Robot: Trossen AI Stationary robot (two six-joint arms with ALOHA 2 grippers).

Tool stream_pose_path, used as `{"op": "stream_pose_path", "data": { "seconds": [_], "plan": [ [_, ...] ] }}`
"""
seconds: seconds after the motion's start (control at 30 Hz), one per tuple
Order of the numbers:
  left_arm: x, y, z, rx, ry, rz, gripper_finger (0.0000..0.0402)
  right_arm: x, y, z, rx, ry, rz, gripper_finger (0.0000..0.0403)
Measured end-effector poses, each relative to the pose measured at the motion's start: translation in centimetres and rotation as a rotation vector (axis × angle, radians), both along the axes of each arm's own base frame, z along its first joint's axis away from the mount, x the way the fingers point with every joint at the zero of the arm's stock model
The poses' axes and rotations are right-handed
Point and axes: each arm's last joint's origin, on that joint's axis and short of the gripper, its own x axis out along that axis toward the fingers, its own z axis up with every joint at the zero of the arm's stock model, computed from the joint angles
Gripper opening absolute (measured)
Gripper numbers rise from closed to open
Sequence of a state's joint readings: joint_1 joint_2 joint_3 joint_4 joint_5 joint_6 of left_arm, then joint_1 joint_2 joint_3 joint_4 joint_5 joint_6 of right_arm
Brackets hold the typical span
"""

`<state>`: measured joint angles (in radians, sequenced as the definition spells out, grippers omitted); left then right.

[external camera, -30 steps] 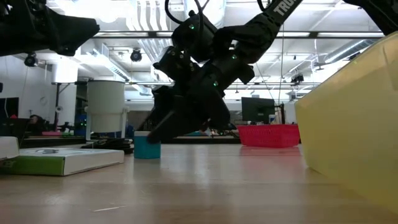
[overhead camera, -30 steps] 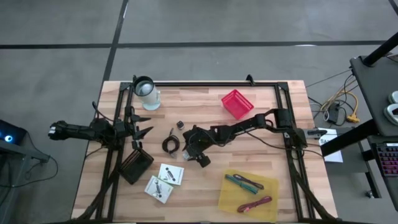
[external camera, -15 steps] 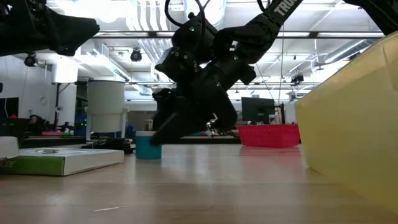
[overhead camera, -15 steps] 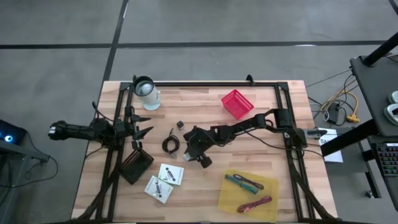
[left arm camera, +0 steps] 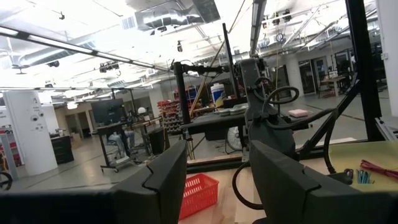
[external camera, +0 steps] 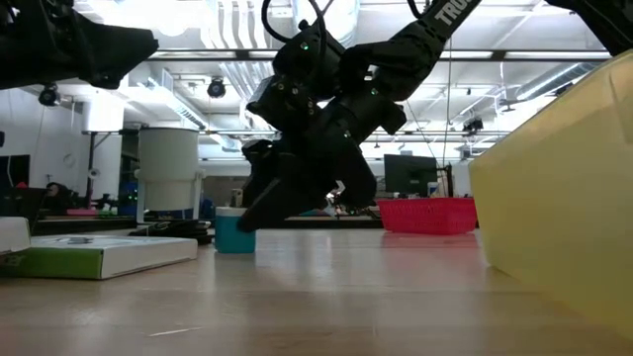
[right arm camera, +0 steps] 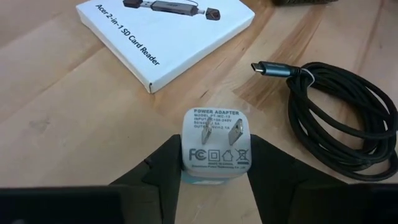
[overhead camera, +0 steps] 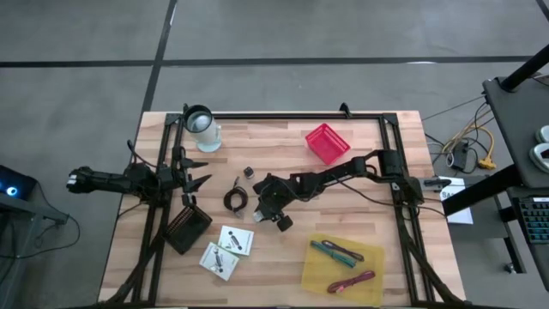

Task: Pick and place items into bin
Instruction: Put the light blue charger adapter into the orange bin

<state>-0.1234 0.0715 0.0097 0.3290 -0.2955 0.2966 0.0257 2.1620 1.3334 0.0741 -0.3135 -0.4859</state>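
We are partway through clearing the tabletop (overhead camera: 283, 142) into the yellow bin (overhead camera: 343, 257).

Bundled cables are already lying in the bin; our right gripper (right arm camera: 213, 163) is pinching the white power adapter (right arm camera: 216, 142) beside the cable coil (overhead camera: 235, 200), while two card boxes (overhead camera: 226, 248) are waiting. Our left gripper (overhead camera: 194, 173) is hovering spread at the left rail; the path to the bin is looking open.

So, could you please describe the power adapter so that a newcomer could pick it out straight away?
Start at the wooden table and find the right hand near its middle. Between that hand's fingers sits the power adapter, a small white cube with two metal prongs and printed markings facing up. Unlike the coiled black cable and the flat white SD card reader box nearby, it is small and blocky.
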Motion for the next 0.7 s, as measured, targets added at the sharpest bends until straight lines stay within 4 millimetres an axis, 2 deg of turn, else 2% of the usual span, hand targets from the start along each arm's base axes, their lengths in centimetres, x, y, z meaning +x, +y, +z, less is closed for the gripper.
{"op": "stream_pose_path", "data": {
  "seconds": [0.23, 0.47, 0.7],
  "plan": [
    [0.0, 0.0, 0.0, 0.000, 0.000, 0.000, 0.0160, 0.3, 0.0, 1.3, 0.015, 0.078, -0.013, 0.0138],
    [0.0, 0.0, 0.0, 0.000, 0.001, 0.000, 0.0160, -0.5, -0.7, 4.9, 0.031, 0.169, -0.045, 0.0138],
    [0.0, 0.0, 0.0, 0.000, 0.002, 0.000, 0.0160, -2.2, -2.2, 7.9, 0.058, 0.234, -0.193, 0.0138]
  ]
}}
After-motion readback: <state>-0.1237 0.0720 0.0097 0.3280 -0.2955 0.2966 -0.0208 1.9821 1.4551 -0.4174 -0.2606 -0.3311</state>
